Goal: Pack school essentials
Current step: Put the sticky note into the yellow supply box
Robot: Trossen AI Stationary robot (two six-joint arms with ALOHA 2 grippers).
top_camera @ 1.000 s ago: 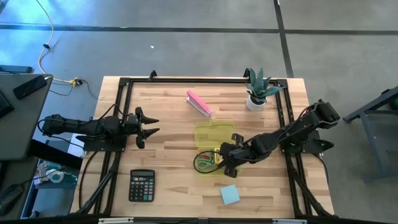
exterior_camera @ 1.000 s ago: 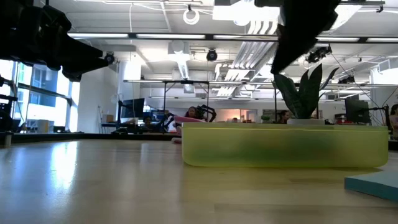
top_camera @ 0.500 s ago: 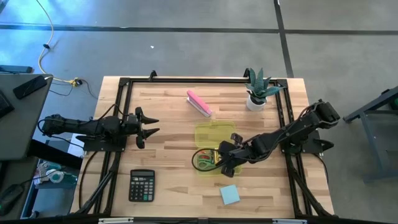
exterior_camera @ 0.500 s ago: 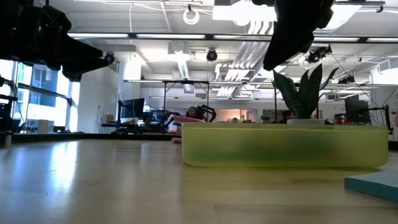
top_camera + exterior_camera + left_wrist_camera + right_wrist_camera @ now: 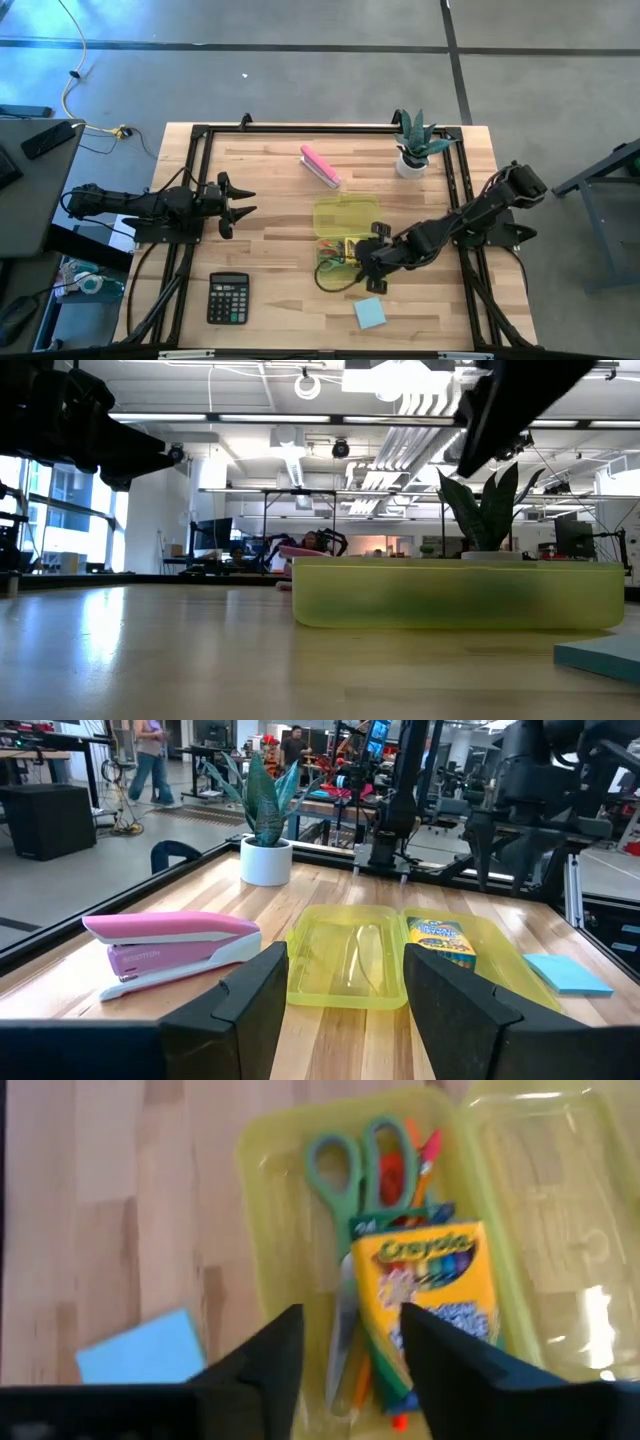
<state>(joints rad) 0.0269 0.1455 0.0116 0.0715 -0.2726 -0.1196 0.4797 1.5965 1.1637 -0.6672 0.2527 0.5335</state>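
Note:
An open yellow-green case [image 5: 335, 262] lies on the table mid-right, its lid [image 5: 346, 215] folded flat toward the far edge. In it lie green-handled scissors [image 5: 345, 1165], a yellow crayon box [image 5: 430, 1290] and orange-red pens [image 5: 425, 1155]. A light blue note pad [image 5: 369, 313] lies flat on the table just near of the case. My right gripper [image 5: 363, 268] hovers open and empty over the case's near right part; it also shows in its wrist view [image 5: 350, 1350]. My left gripper [image 5: 248, 203] waits open at the table's left, holding nothing.
A pink stapler [image 5: 320, 167] lies at the far middle. A potted plant [image 5: 412, 148] stands at the far right. A black calculator [image 5: 228, 298] lies near left. Bare wood stretches between my left gripper and the case.
My right gripper has gone a little toward the table's near edge above the case, and the crayon box in the case shows more fully.

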